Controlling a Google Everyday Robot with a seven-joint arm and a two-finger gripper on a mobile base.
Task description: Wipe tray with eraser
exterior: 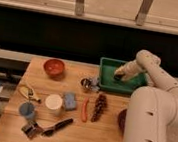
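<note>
The green tray (110,65) sits at the back right of the wooden table. My gripper (120,75) reaches down into the tray from the right, over its middle. A small dark block, the eraser (116,78), shows at the gripper tip, against the tray floor. The white arm (153,70) covers the tray's right end.
An orange-red bowl (54,68) stands at the back left. A metal cup (86,83) sits just left of the tray. A blue pad (70,101), white cup (54,103), blue cup (27,110), red stick (85,109), bunch of dark red grapes and black tool (56,126) lie in front.
</note>
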